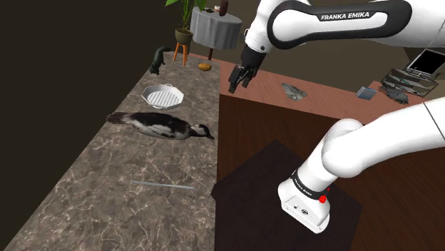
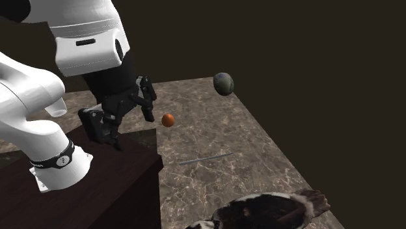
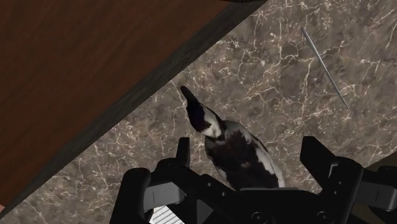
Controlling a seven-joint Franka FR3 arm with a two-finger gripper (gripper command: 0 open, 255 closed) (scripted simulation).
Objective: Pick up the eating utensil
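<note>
The slim grey utensil (image 1: 162, 185) lies flat on the marble table (image 1: 85, 200), with bare stone all round it and clear of the duck figure (image 1: 160, 126). Its long axis runs across the shoulder view, one end near the edge of the brown wooden surface (image 1: 285, 121). The tool (image 1: 239, 77) hangs above that edge, fingers wide apart and holding nothing; the arm (image 1: 314, 21) reads "FRANKA EMIKA".

Arm (image 1: 385, 135): glossy white rounded links, dark joints. Black band with white "FRANKA EMIKA" lettering (image 1: 344, 17) on the link above the fingers (image 3: 316, 156). Red dot (image 1: 322, 199) on the lowest link, well apart from them. Fingers all black.
</note>
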